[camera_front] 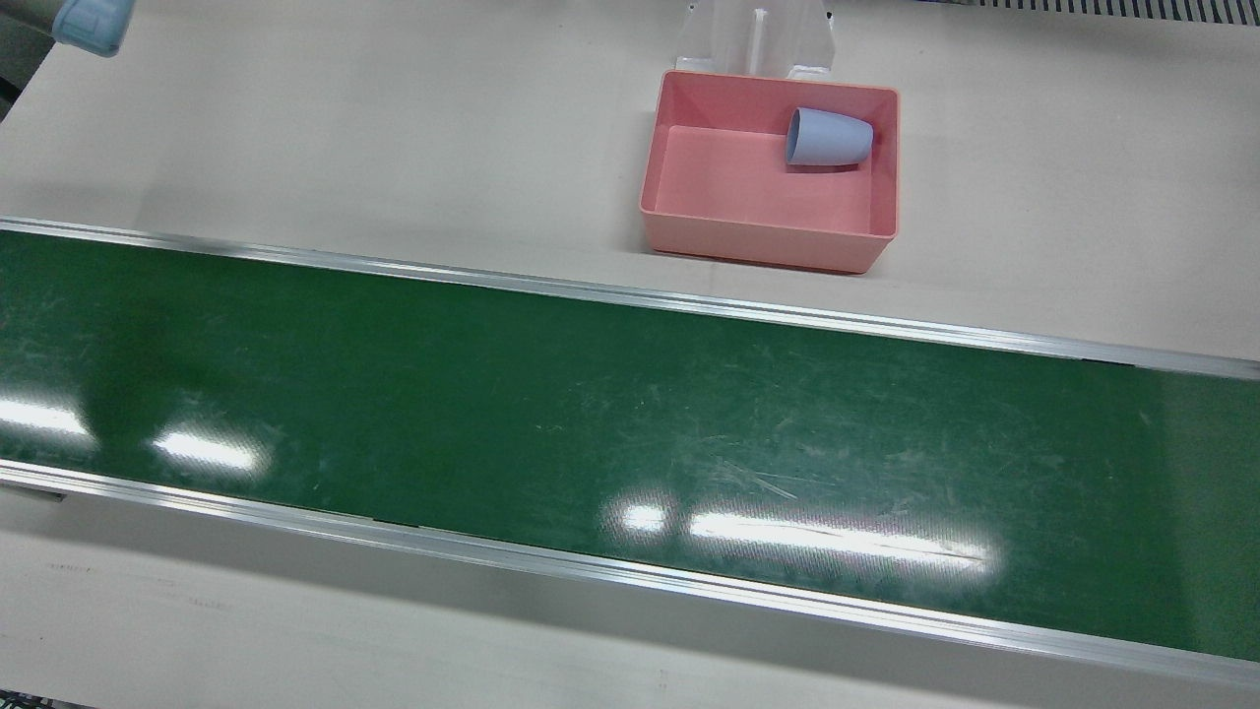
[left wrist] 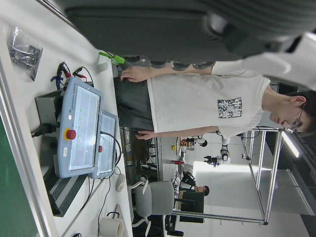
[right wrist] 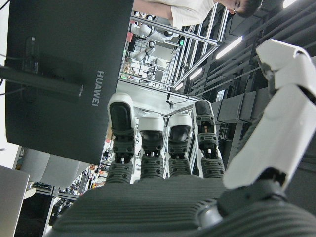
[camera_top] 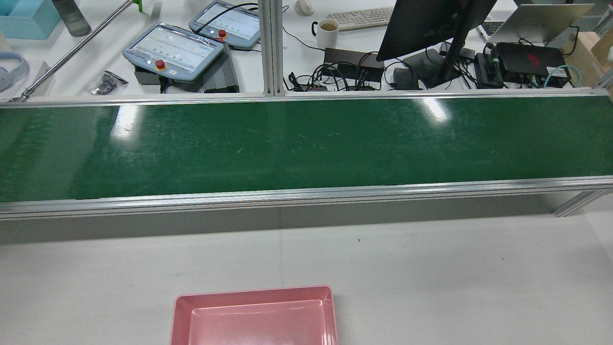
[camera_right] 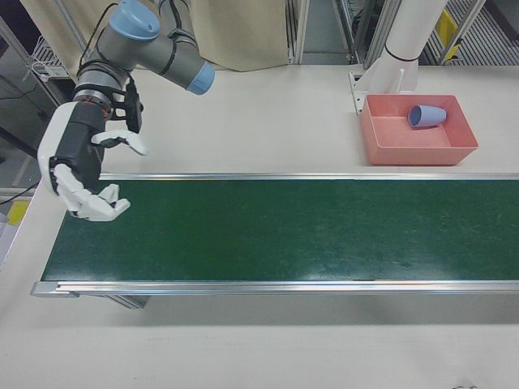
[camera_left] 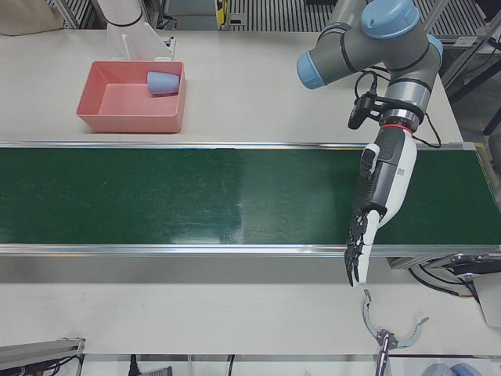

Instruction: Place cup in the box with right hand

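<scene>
The pale desk (camera_front: pixel 345 128) spans the whole station, and a long green conveyor belt (camera_front: pixel 610 423) with aluminium side rails runs across it from end to end; glare from overhead lights sits on the belt's scuffed surface.

The right arm (camera_right: pixel 154 44) reaches out over one end of the belt in the right-front view. Its right hand (camera_right: pixel 81 166) hangs above the belt's end, fingers loosely curled and spread apart, with nothing in it. The right hand view shows the same fingers (right wrist: pixel 153 143) standing separate beside a dark monitor (right wrist: pixel 59 74).

The left arm (camera_left: pixel 376 39) stands at the opposite end in the left-front view. The left hand (camera_left: pixel 380 196) points nearly level across the belt's near rail, its fingers stretched long and straight, holding nothing. The left hand view looks out past the belt toward two teach pendants (left wrist: pixel 81 128) and a person in a white shirt (left wrist: pixel 207 101).

The pink box (camera_front: pixel 689 212) rests on the desk beside the belt's far rail, just in front of a white pedestal base (camera_front: pixel 758 39). Only part of it shows at the bottom of the rear view.

The pale blue cup (camera_front: pixel 829 138) lies on its side inside the box, in the corner nearest the pedestal, well apart from both hands.
</scene>
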